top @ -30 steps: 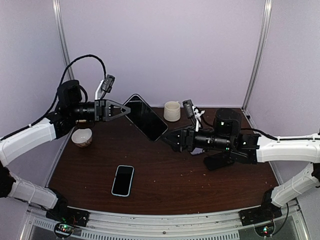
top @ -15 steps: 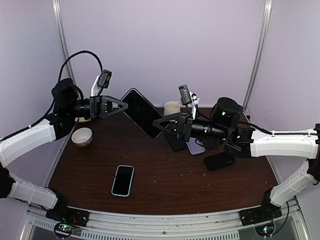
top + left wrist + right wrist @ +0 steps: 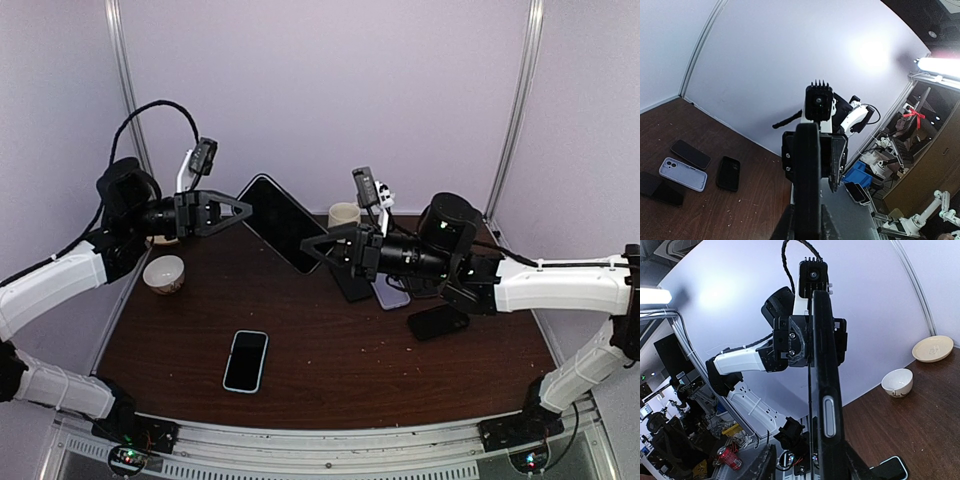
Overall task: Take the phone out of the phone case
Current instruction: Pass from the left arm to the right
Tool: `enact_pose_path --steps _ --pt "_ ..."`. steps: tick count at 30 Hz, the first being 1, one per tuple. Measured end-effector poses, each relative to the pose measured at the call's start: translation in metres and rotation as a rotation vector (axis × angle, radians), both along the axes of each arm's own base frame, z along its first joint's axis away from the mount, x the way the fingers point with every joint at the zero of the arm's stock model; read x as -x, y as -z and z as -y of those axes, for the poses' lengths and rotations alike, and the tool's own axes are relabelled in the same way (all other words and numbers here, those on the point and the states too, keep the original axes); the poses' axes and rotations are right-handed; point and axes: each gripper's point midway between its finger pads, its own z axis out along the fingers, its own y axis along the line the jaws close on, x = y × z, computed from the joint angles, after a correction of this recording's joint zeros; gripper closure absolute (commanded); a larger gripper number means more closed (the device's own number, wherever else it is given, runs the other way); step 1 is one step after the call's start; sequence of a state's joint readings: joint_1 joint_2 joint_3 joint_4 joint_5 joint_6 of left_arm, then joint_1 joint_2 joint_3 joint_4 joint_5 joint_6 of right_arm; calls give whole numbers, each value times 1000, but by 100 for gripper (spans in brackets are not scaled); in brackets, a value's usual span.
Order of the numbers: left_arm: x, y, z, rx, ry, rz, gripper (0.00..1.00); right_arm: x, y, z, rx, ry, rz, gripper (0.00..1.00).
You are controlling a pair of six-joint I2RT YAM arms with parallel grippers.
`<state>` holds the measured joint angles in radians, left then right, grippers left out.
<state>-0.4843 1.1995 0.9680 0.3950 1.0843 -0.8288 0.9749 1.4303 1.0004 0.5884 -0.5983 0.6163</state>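
A black phone in its dark phone case (image 3: 285, 222) hangs tilted in the air above the back of the table. My left gripper (image 3: 245, 212) is shut on its upper left end; in the left wrist view the case's edge (image 3: 807, 190) runs straight up between the left gripper's (image 3: 807, 227) fingers. My right gripper (image 3: 308, 248) is at the lower right end. In the right wrist view the phone's edge with a side button (image 3: 824, 390) stands between the right gripper's (image 3: 807, 460) jaws. One finger lies against it, the other stands apart with a gap.
On the table lie a phone in a light blue case (image 3: 246, 360), a white bowl (image 3: 164, 273), a white cup (image 3: 344, 215), a lilac case (image 3: 392, 293) and dark phones or cases (image 3: 437, 321). A pale plate (image 3: 933, 348) sits near the back wall.
My right arm has risen and swung left to the phone's lower end, and its jaws have narrowed. The left gripper has lifted the phone slightly up and left.
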Motion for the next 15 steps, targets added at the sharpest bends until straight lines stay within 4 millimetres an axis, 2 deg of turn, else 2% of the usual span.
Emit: enact_pose_path --steps 12,15 --pt "2 -11 -12 41 -111 34 100 -13 -6 -13 -90 18 41 66" --pt "1 -13 -13 47 -124 38 100 -15 -15 -16 -133 14 46 70"
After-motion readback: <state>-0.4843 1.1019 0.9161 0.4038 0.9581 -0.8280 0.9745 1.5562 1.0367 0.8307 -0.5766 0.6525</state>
